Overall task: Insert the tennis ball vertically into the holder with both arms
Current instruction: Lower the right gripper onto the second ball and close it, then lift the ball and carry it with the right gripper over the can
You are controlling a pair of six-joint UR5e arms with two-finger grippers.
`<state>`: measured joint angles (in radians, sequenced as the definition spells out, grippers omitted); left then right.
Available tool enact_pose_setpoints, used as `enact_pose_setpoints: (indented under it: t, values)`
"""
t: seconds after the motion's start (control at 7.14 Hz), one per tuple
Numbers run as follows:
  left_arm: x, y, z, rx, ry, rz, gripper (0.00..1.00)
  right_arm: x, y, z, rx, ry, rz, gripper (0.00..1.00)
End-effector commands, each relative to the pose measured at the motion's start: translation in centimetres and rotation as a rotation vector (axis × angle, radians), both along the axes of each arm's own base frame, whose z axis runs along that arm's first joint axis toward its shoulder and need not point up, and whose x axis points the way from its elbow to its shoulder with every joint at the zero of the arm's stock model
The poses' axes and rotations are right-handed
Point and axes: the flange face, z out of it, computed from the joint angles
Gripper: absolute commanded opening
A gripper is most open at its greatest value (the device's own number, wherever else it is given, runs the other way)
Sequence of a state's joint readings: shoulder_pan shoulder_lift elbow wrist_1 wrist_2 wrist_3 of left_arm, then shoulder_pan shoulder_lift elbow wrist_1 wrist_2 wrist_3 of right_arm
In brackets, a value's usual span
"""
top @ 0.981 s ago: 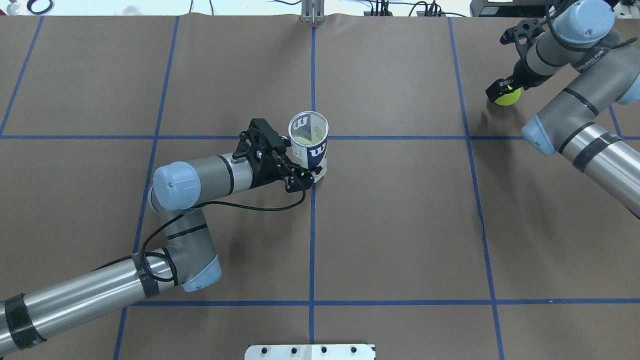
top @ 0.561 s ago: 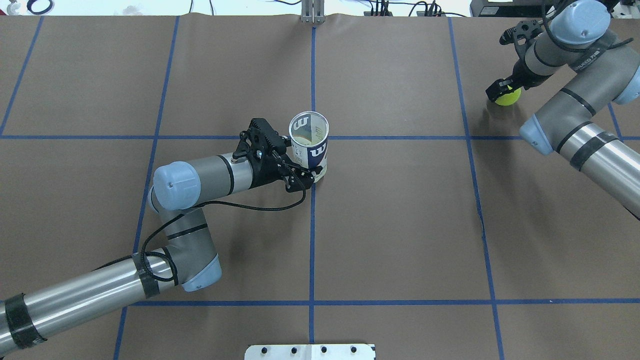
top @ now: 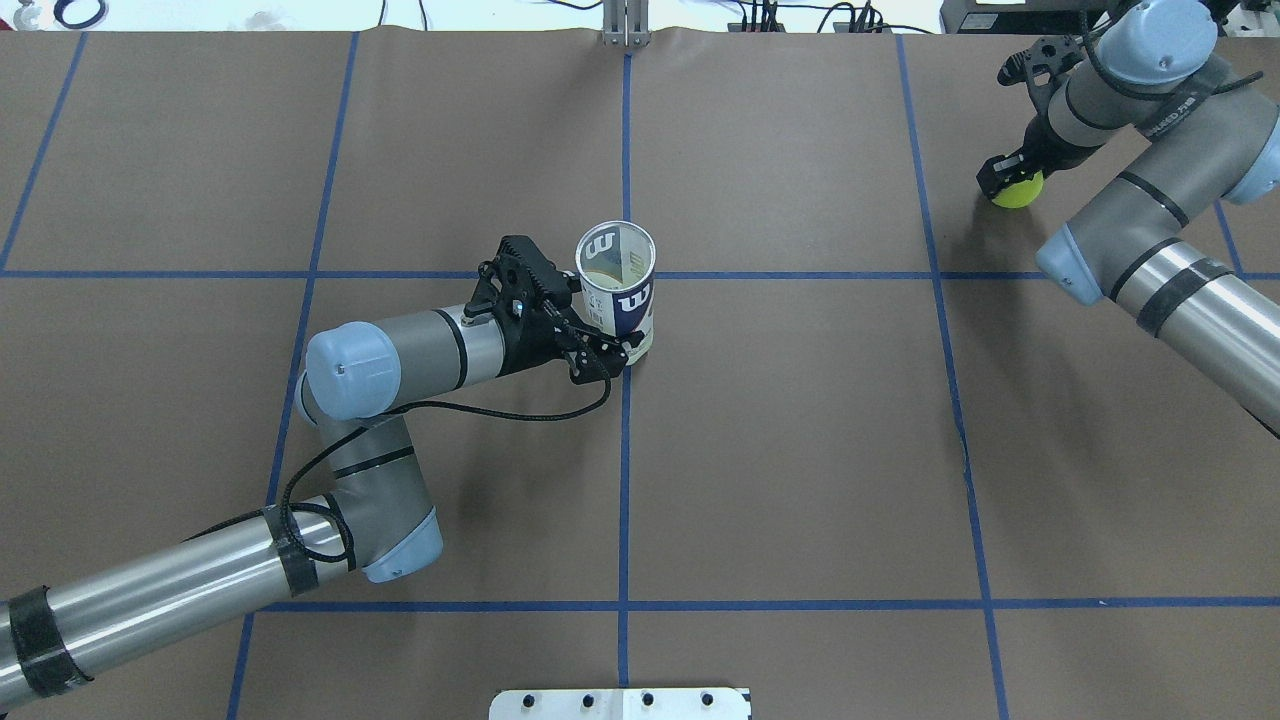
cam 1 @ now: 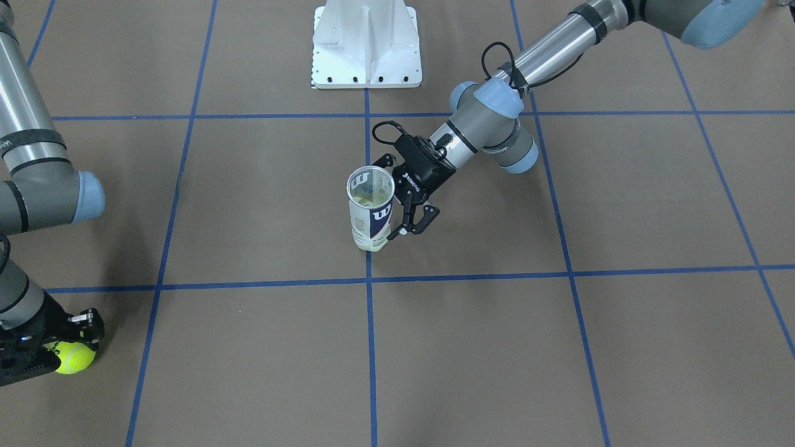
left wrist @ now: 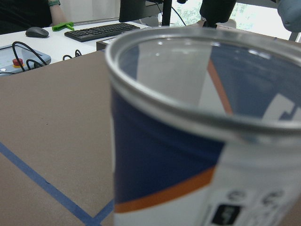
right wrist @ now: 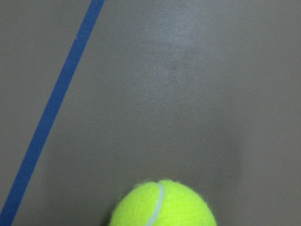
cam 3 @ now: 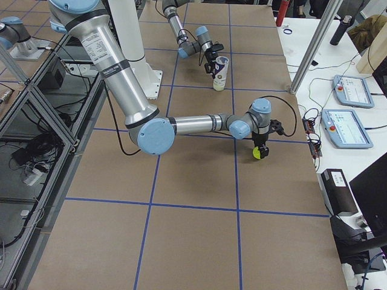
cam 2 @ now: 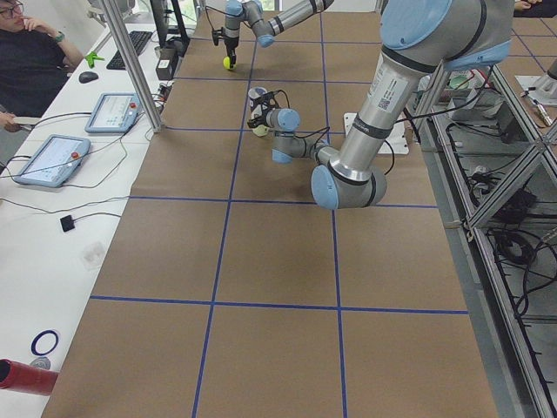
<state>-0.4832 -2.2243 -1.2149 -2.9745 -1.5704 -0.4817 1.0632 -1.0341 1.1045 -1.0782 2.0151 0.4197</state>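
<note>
Over on the left half of the table (top: pixel 800 450), the left gripper (top: pixel 600 322) has its open fingers round the tennis-ball can (top: pixel 618 290). The can stands upright with its open mouth up, right by where the blue tape lines (top: pixel 624 480) cross mid-table. There's something yellowish at the bottom of it. Could be a ball already in there, honestly can't tell.

Way off at the far right corner, the right gripper (top: pixel 1008 180) is pinching the tennis ball (top: pixel 1018 190), low over the paper. I can't make out if it's actually off the surface.

So I'd call it roughly halfway: left fingers round the can, ball grabbed. Still to go is carrying the ball across, lining it up over the mouth and dropping it straight down.
</note>
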Motion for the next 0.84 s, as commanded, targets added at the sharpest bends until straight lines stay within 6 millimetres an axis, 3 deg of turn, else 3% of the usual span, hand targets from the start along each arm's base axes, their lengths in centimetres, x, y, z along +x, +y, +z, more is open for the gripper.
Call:
enact_pose_setpoints:
  t: [0.0,0.14,0.28,0.42,0.7]
  values:
    - [0.1,0.0,-0.1,-0.001,-0.003,0.000,0.99,4.0,-3.2,-8.2,-0.034,-0.161,-0.015,0.00]
    - [0.1,0.0,-0.2,-0.001,-0.002,0.000,0.99,4.3,-3.5,-15.9,-0.084,-0.212,-0.013,0.00]
    - [0.2,0.0,-0.3,0.000,0.000,0.002,0.99,3.4,-2.5,-22.5,-0.133,-0.269,0.070,0.00]
    - [0.2,0.0,-0.4,0.001,0.001,0.000,0.99,0.5,0.0,-28.0,-0.166,-0.342,0.109,0.00]
    - [0.2,0.1,-0.4,-0.001,0.002,0.004,0.99,-5.5,5.1,-36.3,-0.239,-0.455,0.131,0.00]
